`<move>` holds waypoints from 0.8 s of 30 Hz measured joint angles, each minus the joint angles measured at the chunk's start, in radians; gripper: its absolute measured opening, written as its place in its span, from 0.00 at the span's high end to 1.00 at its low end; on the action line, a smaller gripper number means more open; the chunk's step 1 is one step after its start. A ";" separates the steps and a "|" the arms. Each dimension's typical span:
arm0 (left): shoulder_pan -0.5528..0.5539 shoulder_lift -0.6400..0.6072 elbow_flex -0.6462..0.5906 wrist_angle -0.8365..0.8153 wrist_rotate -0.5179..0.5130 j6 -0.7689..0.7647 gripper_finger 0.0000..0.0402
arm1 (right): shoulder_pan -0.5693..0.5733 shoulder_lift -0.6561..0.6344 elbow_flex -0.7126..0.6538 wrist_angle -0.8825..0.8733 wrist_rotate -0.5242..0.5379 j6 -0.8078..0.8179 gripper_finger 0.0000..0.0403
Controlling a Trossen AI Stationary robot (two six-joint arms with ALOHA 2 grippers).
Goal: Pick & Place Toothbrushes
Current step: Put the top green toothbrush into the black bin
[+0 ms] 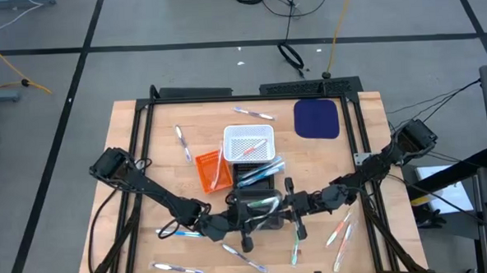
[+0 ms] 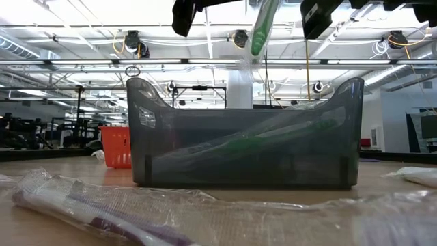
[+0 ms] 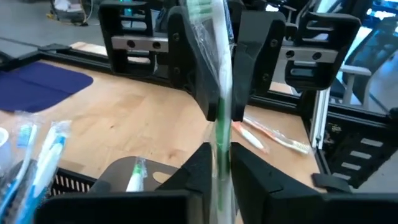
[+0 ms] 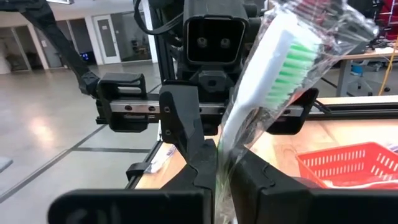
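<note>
Both pincers on toothbrush

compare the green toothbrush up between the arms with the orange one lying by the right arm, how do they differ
The green toothbrush has green accents; the orange toothbrush has orange ones. The green toothbrush is off the table, steeply tilted and clamped in the right pincer, with the left pincer at its other end; the orange toothbrush lies flat on the wood, with nothing touching it. Both are slim, straight brushes.
</note>
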 joint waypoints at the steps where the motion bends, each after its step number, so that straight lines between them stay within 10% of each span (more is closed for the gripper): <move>1: -0.002 0.000 0.000 0.002 -0.001 0.012 0.83 | 0.000 0.000 0.000 -0.001 0.000 0.000 0.97; 12: -0.082 -0.167 0.000 -0.167 -0.060 0.113 0.68 | 0.007 0.017 0.000 0.008 0.077 0.000 0.97; 24: -0.129 -0.201 0.000 -0.258 -0.151 0.065 0.68 | -0.013 0.409 0.000 0.547 0.163 -0.026 0.97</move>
